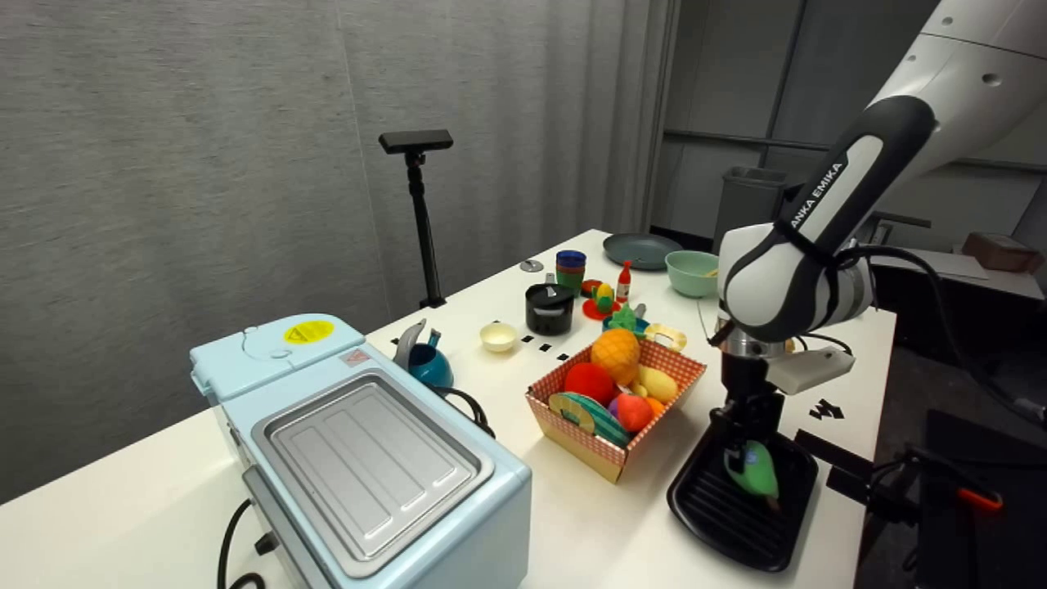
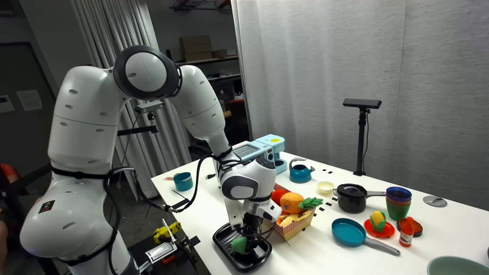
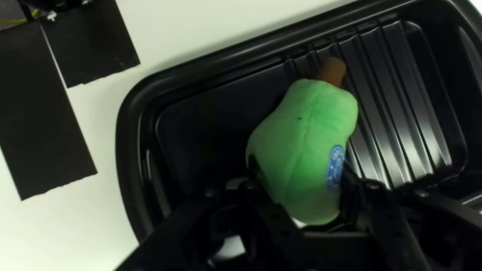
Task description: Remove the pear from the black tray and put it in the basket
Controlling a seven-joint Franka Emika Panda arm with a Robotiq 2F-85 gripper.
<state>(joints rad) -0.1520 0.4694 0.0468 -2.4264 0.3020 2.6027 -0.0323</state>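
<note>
The green pear with a brown stem is inside the black tray in both exterior views. In an exterior view the pear shows partly behind the gripper, within the tray. My gripper points down into the tray, with one finger on each side of the pear. Both fingers touch its rounded end, and its stem points away from them. I cannot tell whether the pear touches the tray floor. The basket, filled with toy fruit, stands beside the tray; it also shows behind the wrist.
A pale blue appliance box stands on the far side of the basket. A black pot, a cream bowl and a teal pan stand farther along the table. Black tape lies beside the tray at the table edge.
</note>
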